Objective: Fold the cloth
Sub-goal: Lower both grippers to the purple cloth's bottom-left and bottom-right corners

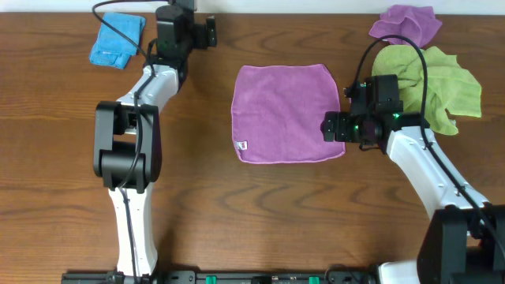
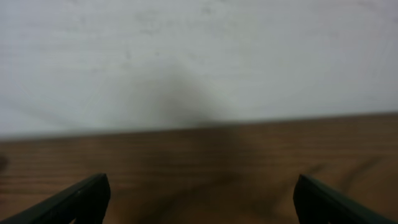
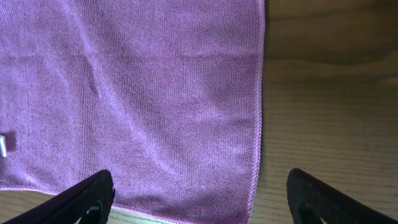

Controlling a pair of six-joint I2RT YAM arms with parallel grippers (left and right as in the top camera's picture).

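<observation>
1. We see the cloth [image 1: 288, 113] lying spread flat and unfolded, purple-magenta and roughly square.
2. Its small white tag [image 1: 242, 146] sticks out at the left edge, near the front corner.
3. Few soft creases, stitched hem.

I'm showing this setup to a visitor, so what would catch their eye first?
The square purple cloth lying flat mid-table, white tag at its near left corner, with the right hand open at its right edge. Then the rumpled lime-green towel and a bunched purple cloth at the far right, and a blue cloth far left.
</observation>
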